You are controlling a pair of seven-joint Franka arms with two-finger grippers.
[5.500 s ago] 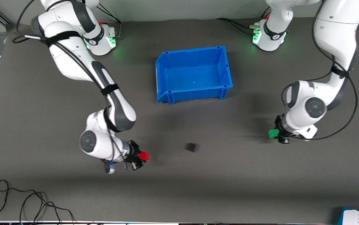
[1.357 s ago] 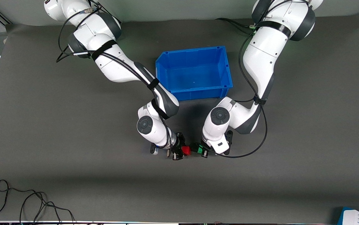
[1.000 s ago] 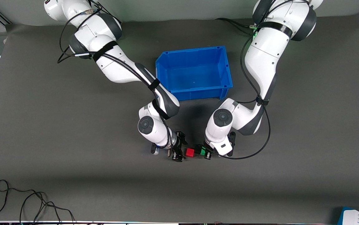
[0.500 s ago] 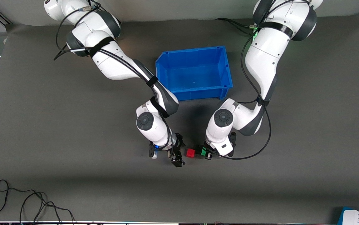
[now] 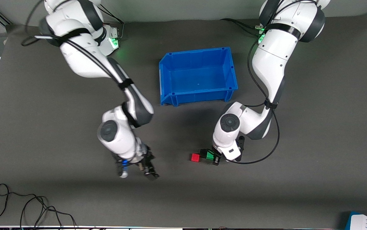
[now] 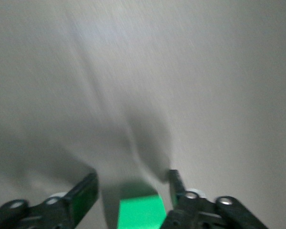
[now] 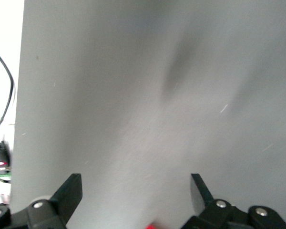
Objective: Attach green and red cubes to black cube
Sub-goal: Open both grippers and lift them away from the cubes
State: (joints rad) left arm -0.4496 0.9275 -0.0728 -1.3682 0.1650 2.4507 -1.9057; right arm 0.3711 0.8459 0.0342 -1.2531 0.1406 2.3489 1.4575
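Nearest the front camera, the right gripper (image 5: 148,168) is seen spread wide and empty over the tabletop (image 5: 43,134). One red cube (image 5: 195,157), one black cube (image 5: 203,152) and one green cube (image 5: 210,155) are lined up touching; the green one is flanked by the parted left gripper (image 5: 214,157). Farther off, one blue bin (image 5: 167,80) is set.

Blue bin (image 5: 198,56), loose cable (image 5: 27,207), grey mat (image 5: 314,127)

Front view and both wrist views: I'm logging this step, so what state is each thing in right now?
red cube: on the mat, free, beside the black cube.
black cube: between red and green, mostly hidden.
green cube: on the mat, between the left pincer's fingers with gaps either side.
left pincer: open around the green cube.
right pincer: open, empty, away from the cubes.
blue bin: upright, empty.
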